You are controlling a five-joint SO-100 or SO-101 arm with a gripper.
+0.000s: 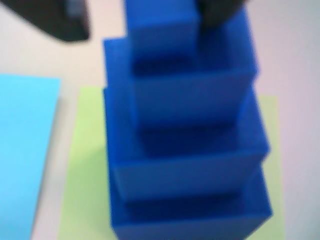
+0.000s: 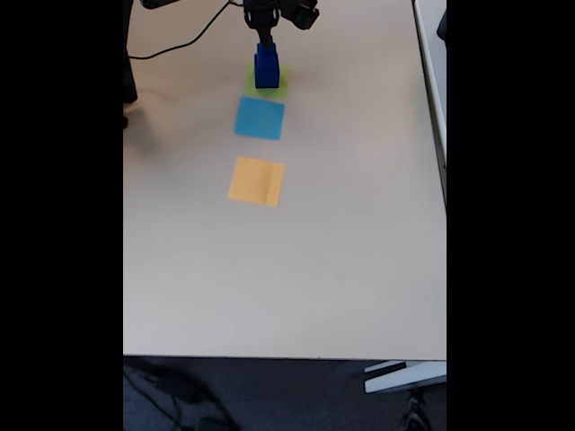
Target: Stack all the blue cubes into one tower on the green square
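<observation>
Four glossy dark-blue cubes stacked on flat lime-green paper square, my black two-finger gripper letting go of the top cube, I think.

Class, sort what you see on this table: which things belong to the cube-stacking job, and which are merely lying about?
Belongs to the job:
- blue cubes, stacked as a tower
- green square under the tower
- pincer at the tower's top

Lying about:
- light-blue square
- orange square
- black cable on the table
</observation>
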